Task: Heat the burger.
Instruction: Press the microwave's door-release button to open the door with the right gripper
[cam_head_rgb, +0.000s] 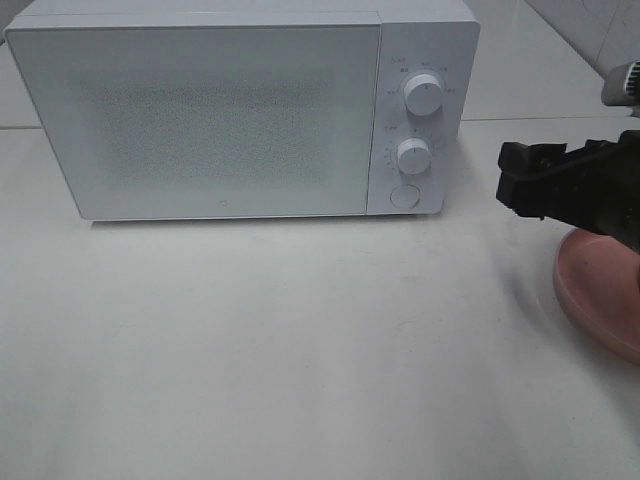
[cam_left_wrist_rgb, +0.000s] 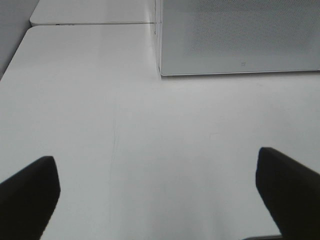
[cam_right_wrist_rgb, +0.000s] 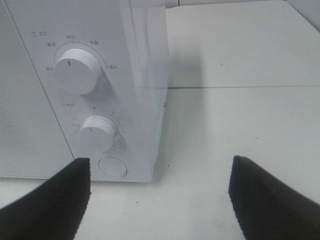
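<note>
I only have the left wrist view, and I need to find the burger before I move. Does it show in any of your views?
Observer: No, no view shows a burger.
Operator: Where is the right gripper?
Observer: The right gripper hangs open off the right end of the microwave, facing its two knobs.
Operator: Is anything near it?
Observer: A pink plate lies on the table at the right edge of the high view. The arm partly hides it, and the part that shows is bare.
</note>
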